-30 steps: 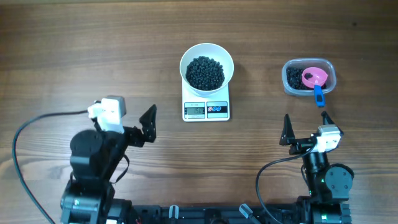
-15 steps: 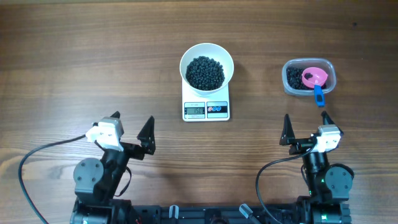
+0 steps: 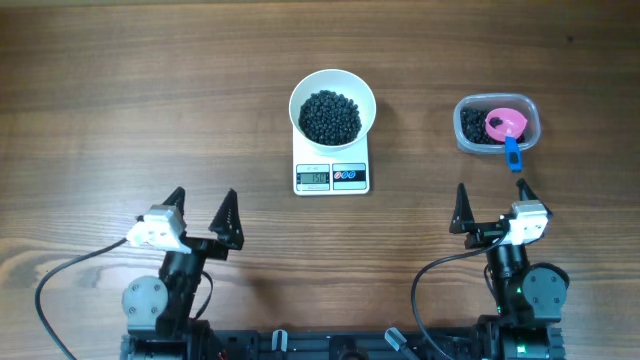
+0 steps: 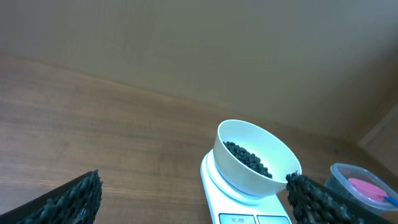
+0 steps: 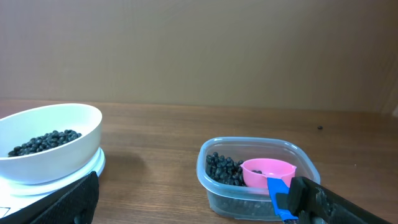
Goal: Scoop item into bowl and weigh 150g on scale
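Brown wood-grain table (image 3: 120, 80); plain beige wall (image 5: 199, 50) behind. White bowl (image 3: 296, 92), upper centre, sits on the scale (image 3: 332, 177) and holds matte black beads (image 3: 331, 116). Clear tub (image 3: 461, 125) with pink scoop (image 3: 503, 124), upper right. Left gripper (image 3: 204, 195) and right gripper (image 3: 491, 190), lower frame, spread wide, grasping nothing.

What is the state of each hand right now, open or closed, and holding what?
Left hand: open, holding nothing.
Right hand: open, holding nothing.
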{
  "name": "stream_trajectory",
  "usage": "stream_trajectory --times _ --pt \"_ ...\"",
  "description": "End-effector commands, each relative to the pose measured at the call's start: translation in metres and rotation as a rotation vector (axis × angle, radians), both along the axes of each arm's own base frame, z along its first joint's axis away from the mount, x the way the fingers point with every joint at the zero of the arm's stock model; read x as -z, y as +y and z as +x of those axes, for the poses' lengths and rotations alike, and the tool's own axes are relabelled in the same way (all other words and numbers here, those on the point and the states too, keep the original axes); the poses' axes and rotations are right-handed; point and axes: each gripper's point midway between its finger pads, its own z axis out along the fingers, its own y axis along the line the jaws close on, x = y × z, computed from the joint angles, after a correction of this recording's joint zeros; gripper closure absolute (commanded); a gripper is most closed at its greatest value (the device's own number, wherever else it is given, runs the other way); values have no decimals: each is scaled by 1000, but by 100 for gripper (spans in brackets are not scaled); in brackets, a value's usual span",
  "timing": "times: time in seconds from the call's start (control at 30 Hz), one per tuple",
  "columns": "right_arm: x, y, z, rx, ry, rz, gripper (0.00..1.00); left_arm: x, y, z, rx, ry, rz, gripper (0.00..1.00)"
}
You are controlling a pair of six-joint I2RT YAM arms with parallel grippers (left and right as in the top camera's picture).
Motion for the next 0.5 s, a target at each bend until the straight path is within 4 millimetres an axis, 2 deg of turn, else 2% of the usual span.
stream_trajectory --times 0.0,0.47 --pt "-2 -1 0 10 -10 -13 0 8 1 3 -2 -18 -15 0" --pt "-2 -1 0 10 -10 -12 0 38 2 9 -9 25 -11 0"
